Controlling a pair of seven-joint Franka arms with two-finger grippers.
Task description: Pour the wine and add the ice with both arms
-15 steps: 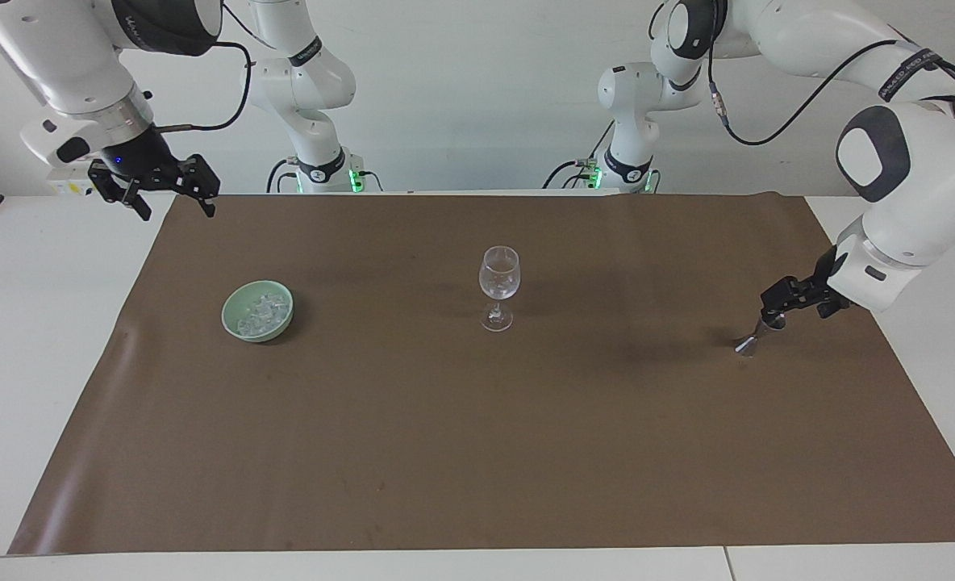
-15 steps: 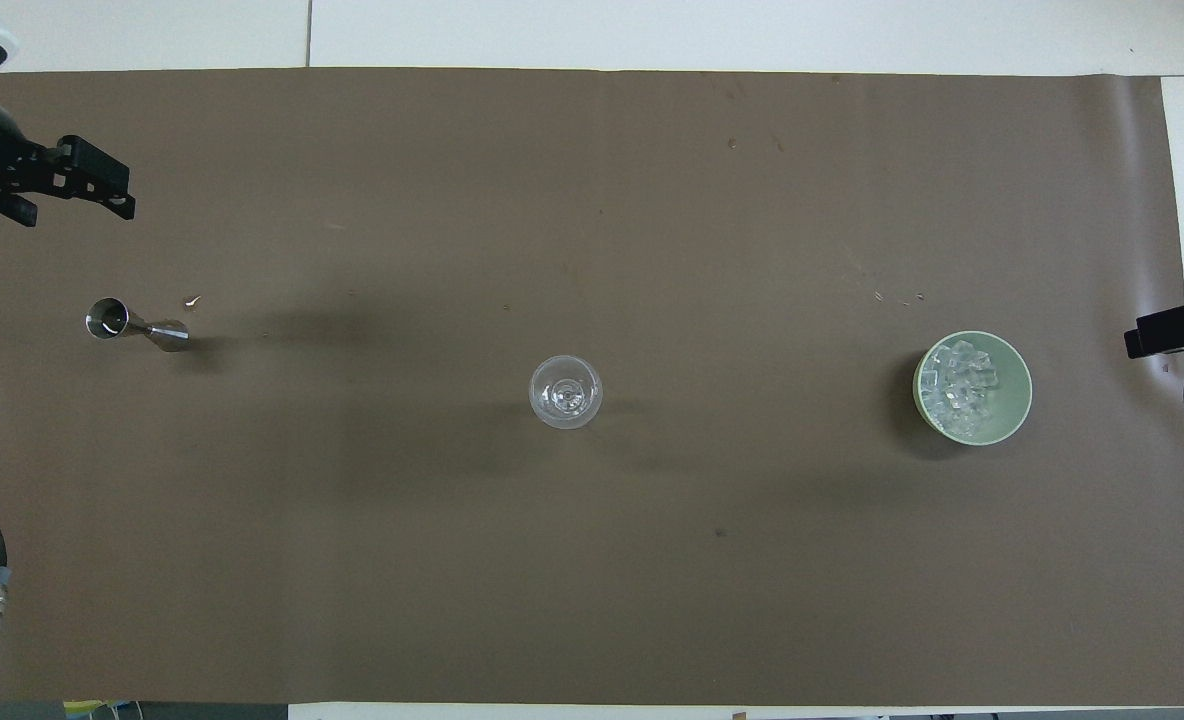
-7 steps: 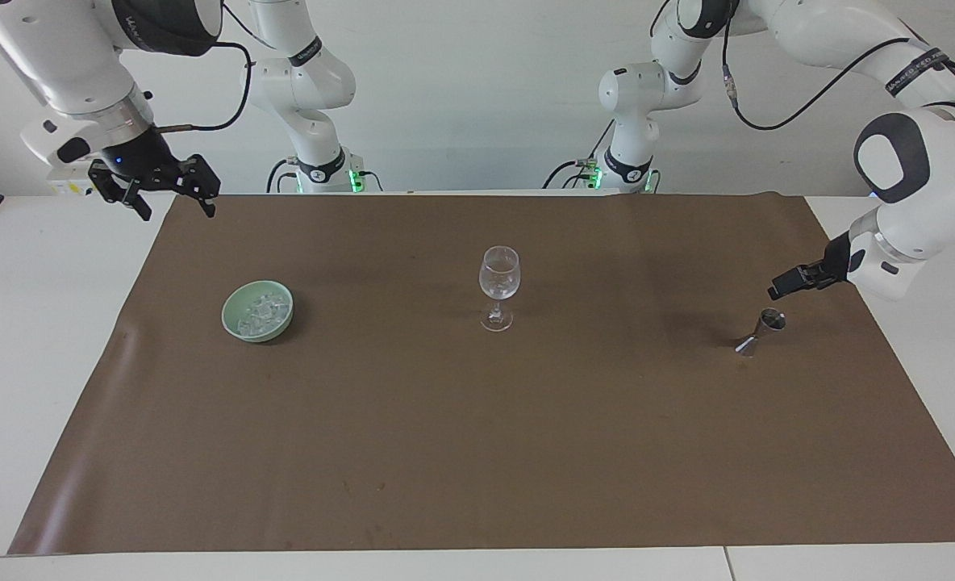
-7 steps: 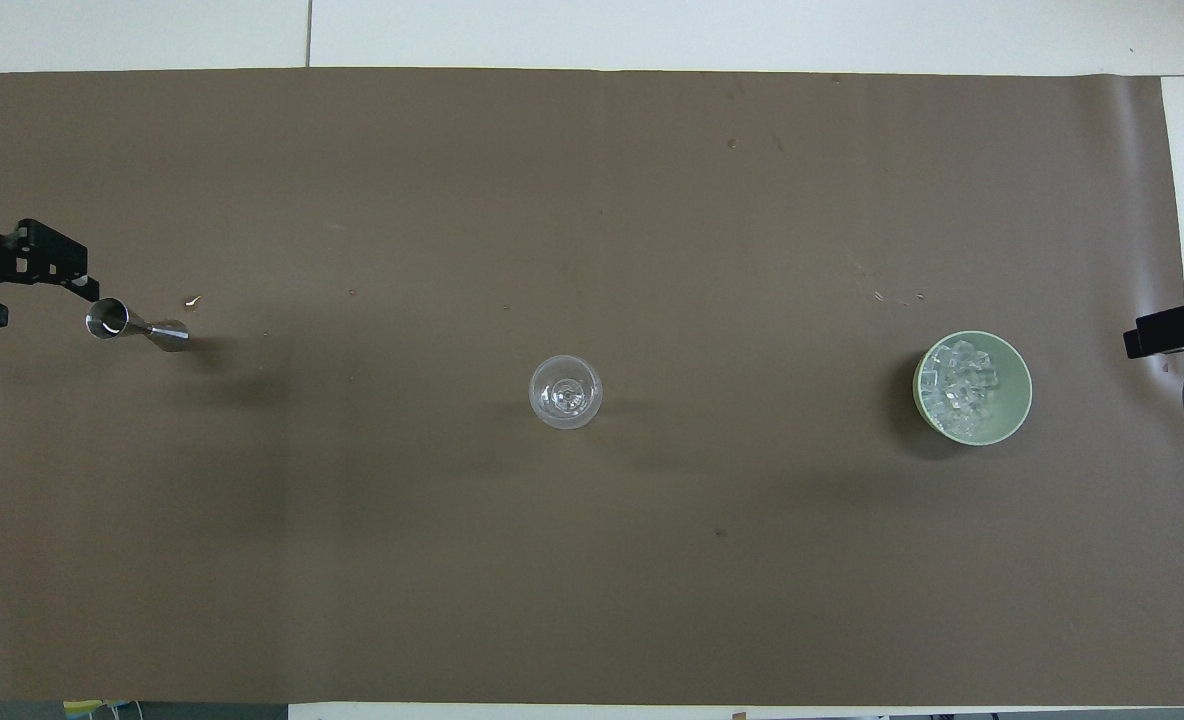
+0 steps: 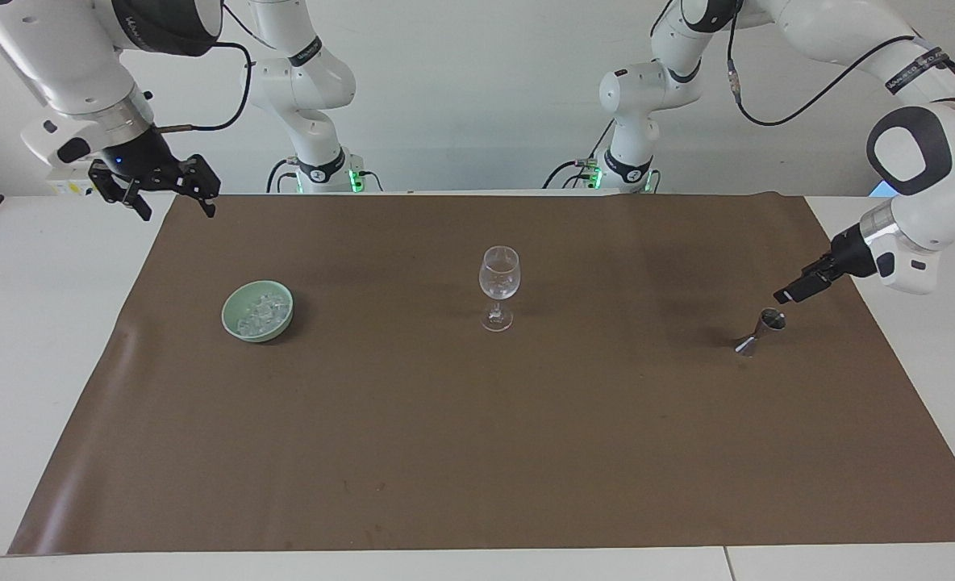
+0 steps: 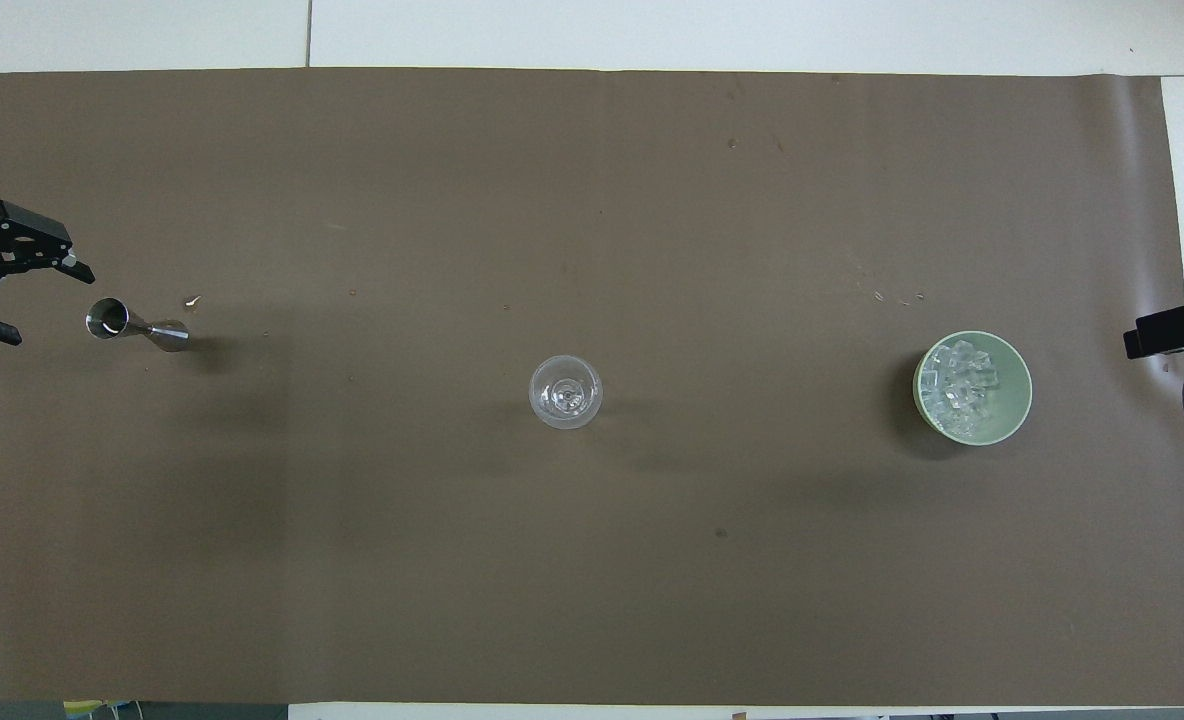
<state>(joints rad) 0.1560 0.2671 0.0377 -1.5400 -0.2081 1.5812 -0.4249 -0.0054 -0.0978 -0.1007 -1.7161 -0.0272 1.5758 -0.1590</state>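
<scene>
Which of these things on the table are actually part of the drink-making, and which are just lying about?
Part of the job:
- wine glass, upright mid-table
- ice, heaped in the green bowl
- metal jigger, toward the left arm's end
- left gripper, open beside the jigger
- right gripper, open, waiting by the mat's edge

Just lying about:
- brown mat
- small crumbs on the mat
</scene>
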